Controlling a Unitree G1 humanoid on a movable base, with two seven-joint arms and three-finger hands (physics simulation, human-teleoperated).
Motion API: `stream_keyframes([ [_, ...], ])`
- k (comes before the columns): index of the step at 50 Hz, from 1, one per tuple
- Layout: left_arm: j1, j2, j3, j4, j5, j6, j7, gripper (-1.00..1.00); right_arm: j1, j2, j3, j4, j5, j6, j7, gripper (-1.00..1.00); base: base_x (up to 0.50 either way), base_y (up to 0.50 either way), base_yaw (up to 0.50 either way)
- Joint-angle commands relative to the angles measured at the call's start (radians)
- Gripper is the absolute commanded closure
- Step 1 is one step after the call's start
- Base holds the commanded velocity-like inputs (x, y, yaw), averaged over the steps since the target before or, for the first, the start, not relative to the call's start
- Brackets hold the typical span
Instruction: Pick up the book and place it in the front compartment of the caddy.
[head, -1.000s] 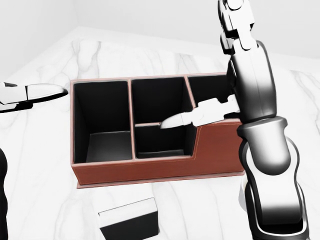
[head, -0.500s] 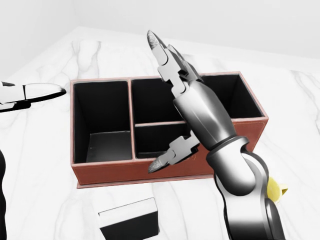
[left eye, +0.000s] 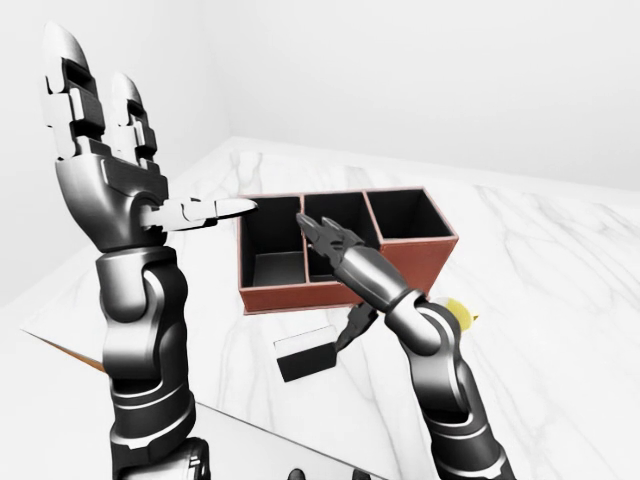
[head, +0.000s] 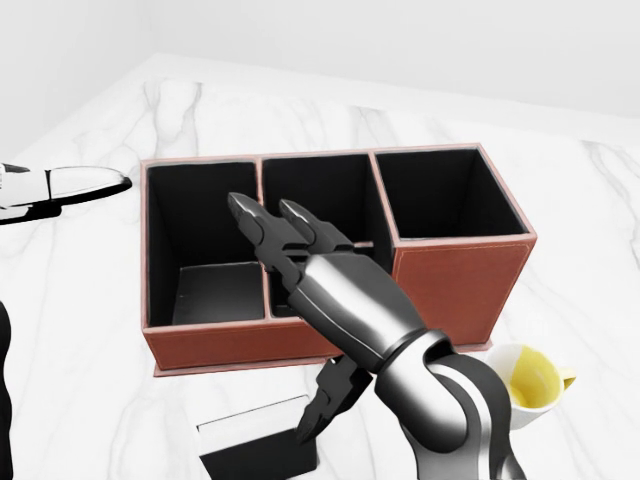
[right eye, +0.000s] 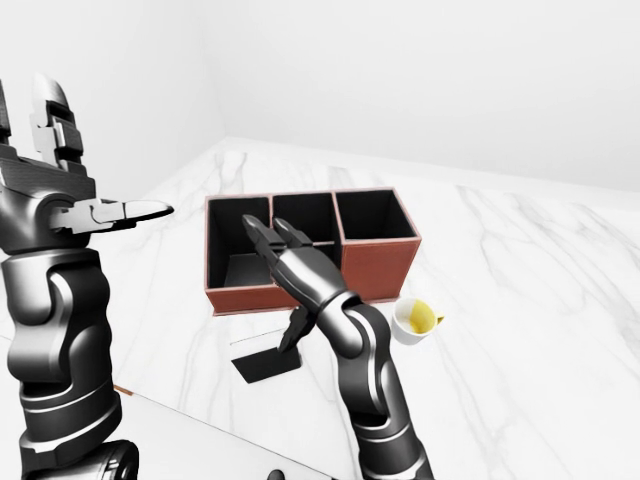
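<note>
- The book is seen standing upright on the white marble table at about 6 o'clock in the head view, just below the caddy's long wall and not touching it. Dark cover, pale page edge along the top. Nothing is gripping it.
- The caddy is a reddish-brown box with black insides, parked mid-frame in the head view. Three sections are visible across: a big one at 9 o'clock, a middle one split by a low divider into an upper and lower pocket, and a taller one at 3 o'clock. All look empty, though the middle is partly blocked by the arm.
- The right hand is held above the caddy's lower wall, fingers spread and unclenched. Two fingertips are aimed toward 11 o'clock over the left and middle sections, while the thumb hangs down toward the book's right edge. Whether it actually touches the book can't be told.
- The left hand is raised high at 9 o'clock in the left-eye view, well clear of everything, fingers straight up, thumb stuck out sideways, nothing held.
- A white cup with yellow inside is seen at 4 o'clock in the head view, just off the caddy's corner.
</note>
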Motion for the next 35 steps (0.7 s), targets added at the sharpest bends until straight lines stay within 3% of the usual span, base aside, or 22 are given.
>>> stream_keyframes([
  [1,-0.002,-0.001,-0.002,0.011,0.002,0.000,-0.002,-1.00,0.053,0.020,0.050,-0.011,-0.085,0.000,0.082,-1.00,0.00,0.00,0.00],
  [12,0.001,0.002,0.002,-0.006,-0.004,0.000,0.001,-1.00,0.115,0.034,0.105,0.010,-0.164,0.000,0.082,-1.00,0.00,0.00,0.00],
  [35,0.002,-0.002,-0.004,0.002,0.006,0.000,-0.004,-1.00,0.052,0.079,0.116,0.265,-0.192,0.000,0.067,-1.00,0.00,0.00,0.00],
])
